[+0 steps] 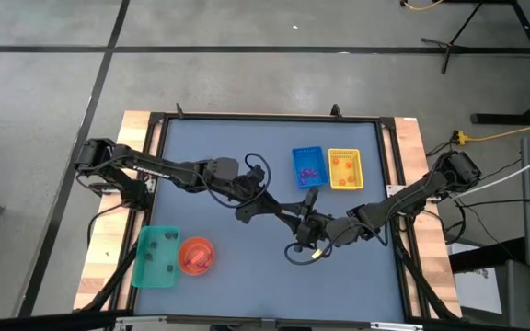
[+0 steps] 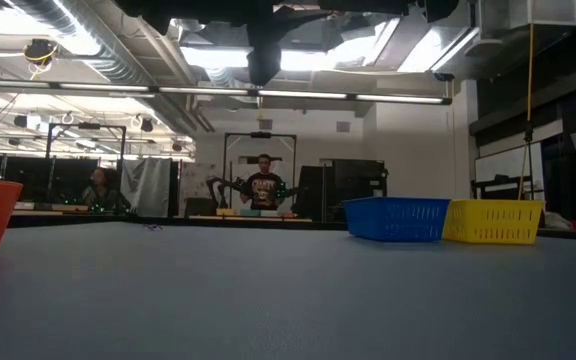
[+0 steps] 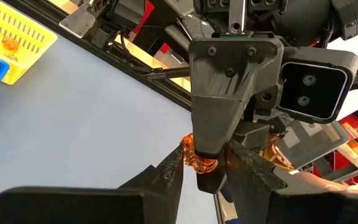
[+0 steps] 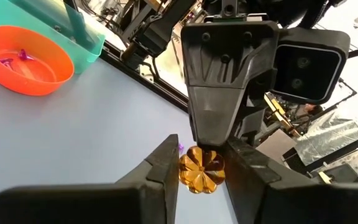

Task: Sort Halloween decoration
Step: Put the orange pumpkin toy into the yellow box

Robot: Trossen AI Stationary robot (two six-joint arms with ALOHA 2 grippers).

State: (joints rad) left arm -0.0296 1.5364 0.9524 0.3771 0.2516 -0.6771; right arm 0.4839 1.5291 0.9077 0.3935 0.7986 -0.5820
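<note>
**Both grippers meet on one orange piece**

Midway across the grey table [image 1: 247,267], just right of centre in the high view, the left gripper [image 3: 205,167] and the right gripper [image 4: 199,163] face each other. Each has its dark fingers closed on the same small ribbed orange pumpkin-shaped decoration [image 4: 201,170]. Upper right sit the blue mesh tray [image 1: 308,167] and the yellow mesh tray [image 1: 344,169]; lower left, the green tray [image 1: 155,256] and the round orange bowl [image 1: 196,256].
</note>
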